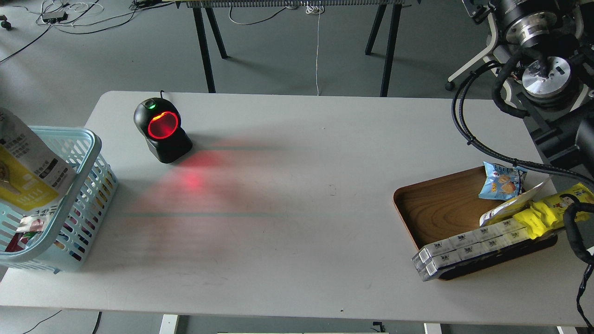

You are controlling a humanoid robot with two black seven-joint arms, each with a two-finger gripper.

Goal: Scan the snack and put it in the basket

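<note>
The snack (29, 169), a yellow-and-white pouch with its printed side showing, stands tilted inside the basket at the far left, partly cut off by the view's edge. The basket (88, 153) is light blue with slotted sides and stands on the table's left end, holding other packets low inside. Neither gripper shows. Only thick black joints and cables of my right arm (540, 79) appear at the upper right. Whether anything still holds the snack is hidden beyond the left edge.
A black barcode scanner (162, 127) with a glowing red window stands at the back left, casting red light on the table. A brown wooden tray (441, 204) at the right holds a small blue packet (502, 181), a long yellow wrapper (554, 204) and a strip of white boxes (464, 248).
</note>
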